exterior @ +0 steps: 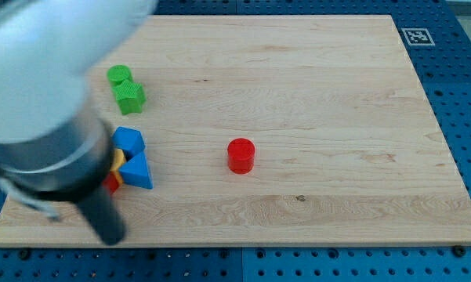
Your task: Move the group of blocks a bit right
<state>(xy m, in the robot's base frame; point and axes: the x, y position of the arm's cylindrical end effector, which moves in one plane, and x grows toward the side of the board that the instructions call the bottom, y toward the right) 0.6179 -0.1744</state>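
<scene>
My tip (110, 235) is resting on the wooden board (313, 102) near the view's bottom left corner, at the low end of a dark rod that is blurring upward into the large grey and white bulk of my arm, which is filling the view's upper left. There are no jaws on this rod to stand apart or together; it is a plain end and it is gripping nothing.

Just to the view's upper right of my tip, the group is sitting against the arm's edge: a blue block (128, 141) above, a blue triangular block (138, 171) below it, the two touching or nearly so. Slivers of a yellow block (118, 157) and a red block (112, 184) are showing at their left (both mostly hidden by my arm, so I cannot tell their shapes). My tip is standing below and slightly left of this cluster, apart from it.

Further toward the view's top, a green cylinder (119, 75) is touching a green star-like block (130, 97). Well apart, near the board's middle, a red cylinder (240, 155) is standing alone.

The board is lying on a blue pegboard surface (462, 94), with a black-and-white marker (417, 36) at the view's top right.
</scene>
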